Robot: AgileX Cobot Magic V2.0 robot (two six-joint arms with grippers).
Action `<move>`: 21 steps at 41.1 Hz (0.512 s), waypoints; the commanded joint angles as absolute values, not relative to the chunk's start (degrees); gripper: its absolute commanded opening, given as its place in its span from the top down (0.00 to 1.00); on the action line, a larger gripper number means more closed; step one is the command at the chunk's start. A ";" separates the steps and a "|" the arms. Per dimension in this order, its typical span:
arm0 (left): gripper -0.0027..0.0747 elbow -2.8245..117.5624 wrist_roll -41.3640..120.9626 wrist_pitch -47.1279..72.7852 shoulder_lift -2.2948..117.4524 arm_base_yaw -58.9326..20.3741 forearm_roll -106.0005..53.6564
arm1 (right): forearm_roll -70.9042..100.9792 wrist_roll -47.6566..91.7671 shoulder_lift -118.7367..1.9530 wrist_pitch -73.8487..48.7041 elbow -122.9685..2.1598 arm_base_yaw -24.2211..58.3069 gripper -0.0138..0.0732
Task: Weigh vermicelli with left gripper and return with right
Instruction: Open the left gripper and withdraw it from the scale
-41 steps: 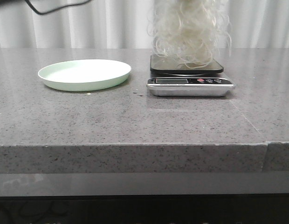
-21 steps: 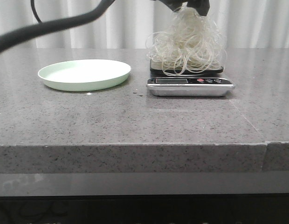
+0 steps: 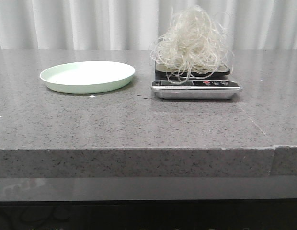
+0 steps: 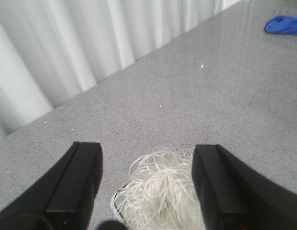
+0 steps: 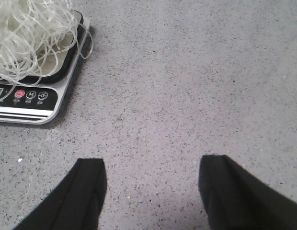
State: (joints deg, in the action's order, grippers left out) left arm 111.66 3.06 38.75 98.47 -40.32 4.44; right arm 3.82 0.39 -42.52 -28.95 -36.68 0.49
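now, from the front, the vermicelli (image 3: 192, 43) sits heaped on the scale (image 3: 196, 88), free for weighing (plate (image 3: 87, 76) empty). left wrist: the left gripper (image 4: 147, 184) spread above it. right wrist: right gripper (image 5: 153, 191) spread, waiting beside.

A kitchen-like test bench — speckled stone counter (image 3: 139, 120), digital scale (image 3: 196, 88) (plate (image 3: 87, 76) beside), white curtain (image 3: 91, 24) behind.

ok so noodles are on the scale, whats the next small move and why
Probably bring the right end effector toward the noodles. They sit free on the scale, the left end effector is open above them, and the plate has nothing on it.
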 commanded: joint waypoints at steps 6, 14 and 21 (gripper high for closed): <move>0.36 107.68 0.51 37.36 86.99 -40.52 4.46 | 4.05 1.03 -42.57 -26.16 -38.29 1.67 0.24; 0.36 96.12 0.00 35.39 78.66 -40.52 4.46 | 3.99 2.03 -42.57 -27.74 -39.25 5.56 0.24; 0.36 83.65 -0.64 30.01 69.60 -40.52 3.52 | 3.99 2.90 -43.65 -29.29 -41.33 8.56 0.24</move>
State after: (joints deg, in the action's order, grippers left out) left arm 87.09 0.00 37.04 75.42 -40.32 4.33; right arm 3.82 1.71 -42.79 -31.77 -38.30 7.50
